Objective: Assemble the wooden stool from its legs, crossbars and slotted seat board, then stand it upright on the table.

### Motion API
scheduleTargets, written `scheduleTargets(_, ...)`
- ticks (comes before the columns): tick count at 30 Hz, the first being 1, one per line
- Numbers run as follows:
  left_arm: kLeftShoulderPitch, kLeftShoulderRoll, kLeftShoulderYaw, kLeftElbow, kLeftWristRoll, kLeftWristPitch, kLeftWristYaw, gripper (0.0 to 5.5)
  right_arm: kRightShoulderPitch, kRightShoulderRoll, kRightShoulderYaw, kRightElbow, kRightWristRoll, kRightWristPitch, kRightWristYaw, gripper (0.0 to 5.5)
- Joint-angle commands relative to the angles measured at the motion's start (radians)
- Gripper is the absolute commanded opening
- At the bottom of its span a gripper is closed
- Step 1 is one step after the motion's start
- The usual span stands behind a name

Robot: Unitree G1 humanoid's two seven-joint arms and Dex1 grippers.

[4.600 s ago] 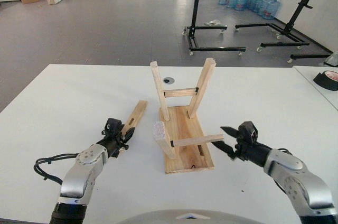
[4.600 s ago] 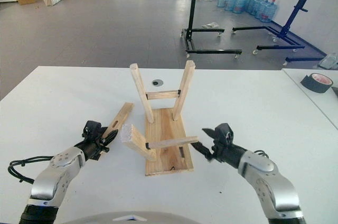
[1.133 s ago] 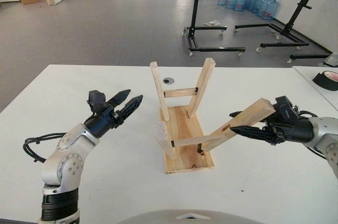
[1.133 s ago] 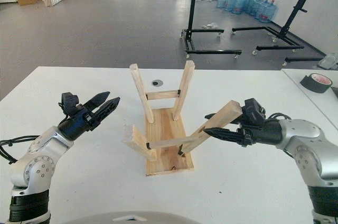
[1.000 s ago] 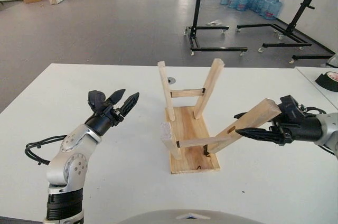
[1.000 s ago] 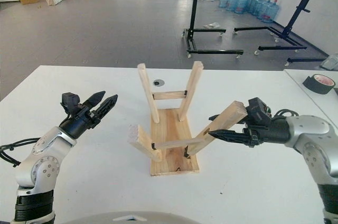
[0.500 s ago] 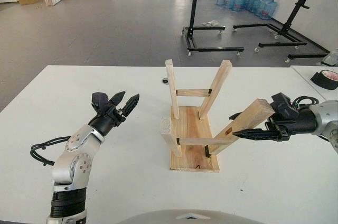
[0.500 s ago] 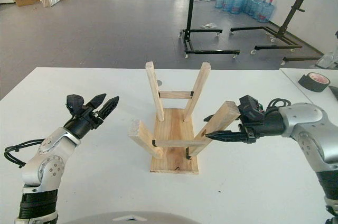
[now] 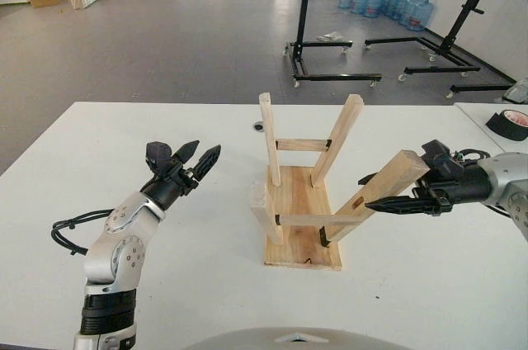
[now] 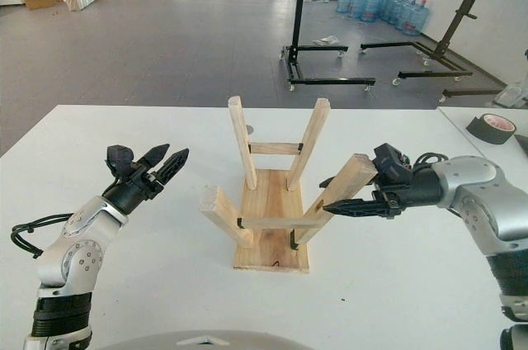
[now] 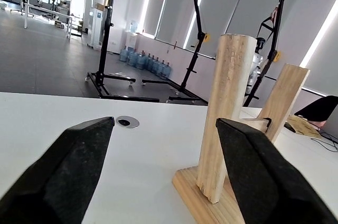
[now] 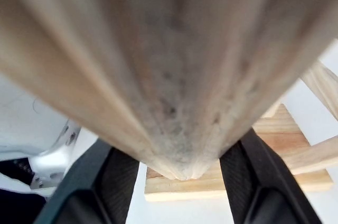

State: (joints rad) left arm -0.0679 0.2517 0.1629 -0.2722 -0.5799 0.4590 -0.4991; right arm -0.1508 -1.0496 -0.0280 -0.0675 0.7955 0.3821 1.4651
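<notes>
You are working on the stool upside down: the seat board [image 9: 295,195] is lying flat on the table [image 9: 198,284] with its slots facing up, so that the legs can drop in from above. The two far legs [image 9: 269,139] are standing in their slots, tied by the far crossbar [image 9: 301,144]. Your right gripper [image 9: 365,195] is clamping the fourth leg [image 9: 342,224] near its upper end and holding it tilted, with its foot at the near right slot. That angle is probably letting the near crossbar [image 9: 309,220] meet the leg's side hole before you straighten it. The near left leg [image 9: 266,214] is leaning outward, which looks like slack for that joint. Your left gripper [image 9: 207,147] is hovering wide apart and empty, beside the stool, likely ready to steady the leaning leg.
</notes>
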Motion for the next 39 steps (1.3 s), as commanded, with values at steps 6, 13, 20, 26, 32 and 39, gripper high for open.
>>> scheduleTargets(6, -0.029, 0.028, 0.003, 0.006, -0.009, 0.013, -0.016, 3.54, 0.173, 0.032, 0.112, -0.025, -0.178, -0.027, -0.080, 2.04)
scheduleTargets(13, 0.000, 0.013, 0.005, -0.019, -0.010, 0.007, 0.006, 3.54, 0.226, -0.027, 0.080, -0.156, -0.140, 0.030, -0.151, 2.04)
scheduleTargets(20, 0.015, 0.006, 0.008, -0.033, -0.011, 0.004, 0.017, 3.54, 0.326, 0.023, 0.083, -0.194, -0.220, -0.070, -0.280, 2.04)
scheduleTargets(26, 0.006, -0.003, -0.005, -0.047, -0.009, 0.000, 0.015, 3.54, 0.344, 0.016, 0.109, -0.205, -0.216, -0.073, -0.315, 2.04)
scheduleTargets(32, -0.011, -0.021, 0.032, -0.142, -0.099, -0.011, 0.001, 3.54, 0.319, -0.034, 0.145, -0.244, -0.200, 0.023, -0.365, 2.04)
scheduleTargets(39, 0.008, 0.004, 0.055, -0.284, -0.374, 0.045, -0.051, 3.54, 0.315, -0.067, 0.164, -0.253, -0.175, 0.036, -0.372, 2.04)
